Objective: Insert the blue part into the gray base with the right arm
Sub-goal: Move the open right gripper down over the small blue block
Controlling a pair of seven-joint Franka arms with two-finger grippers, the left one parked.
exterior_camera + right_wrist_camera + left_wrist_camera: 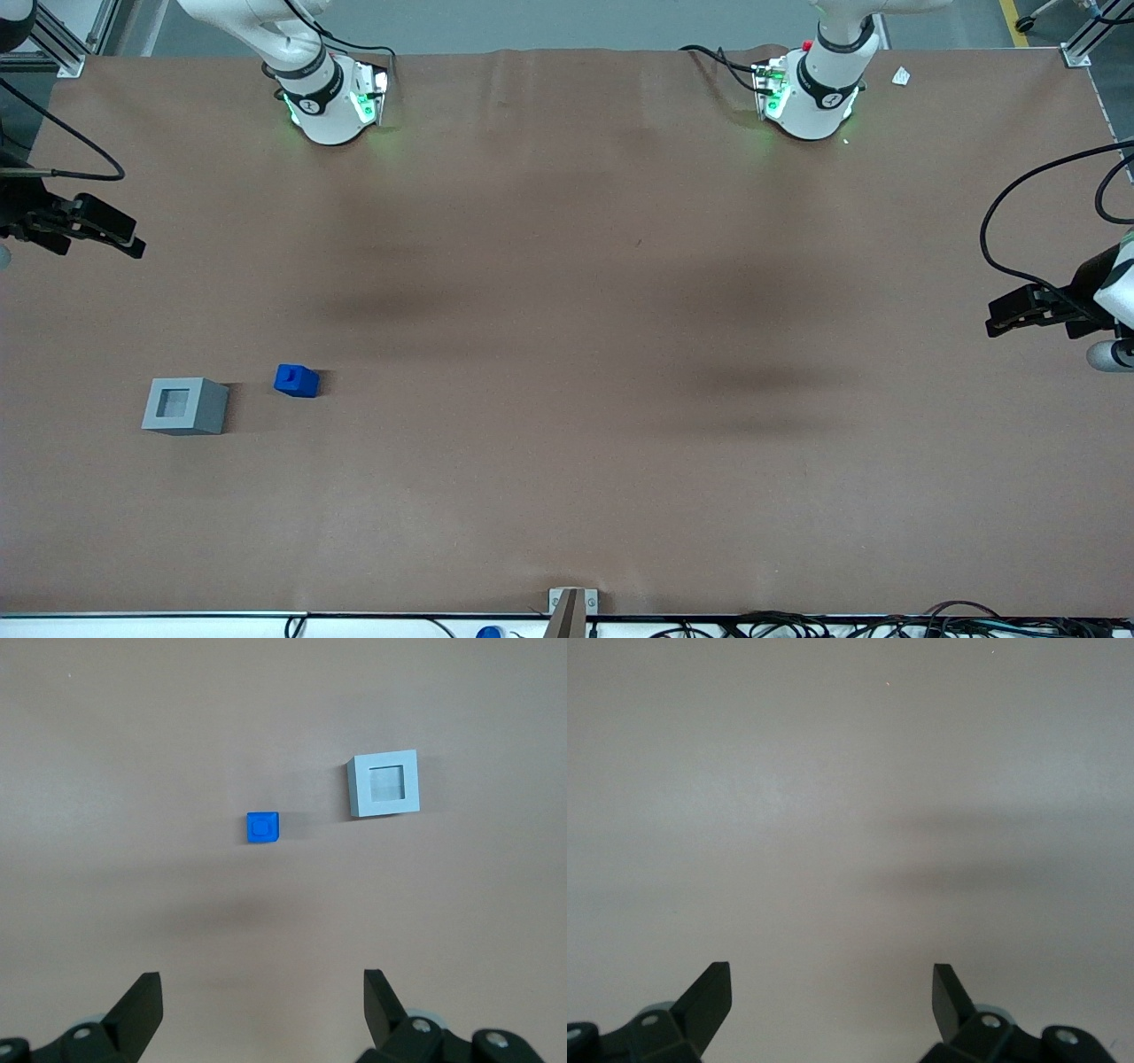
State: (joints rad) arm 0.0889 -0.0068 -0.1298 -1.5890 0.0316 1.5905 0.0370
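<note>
One blue part (297, 380) and one gray base (185, 406) sit near each other, apart, on the brown counter (567, 461). The tool (261, 1010) hangs above them, fingers spread, holding nothing.

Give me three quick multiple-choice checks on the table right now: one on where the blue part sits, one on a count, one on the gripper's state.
1. Where is the blue part?
A. on the table beside the gray base
B. inside the base's recess
C. between the gripper's fingers

2. How many blue parts lie on the table?
A. one
B. two
C. three

3. What state is the gripper in?
A. shut on the blue part
B. open and holding nothing
C. shut on the gray base

Answers: 1 A, the part stands on the table apart from the base; 2 A, only one shows in the front and right wrist views; 3 B, its fingers are spread wide above the table with nothing between them.
</note>
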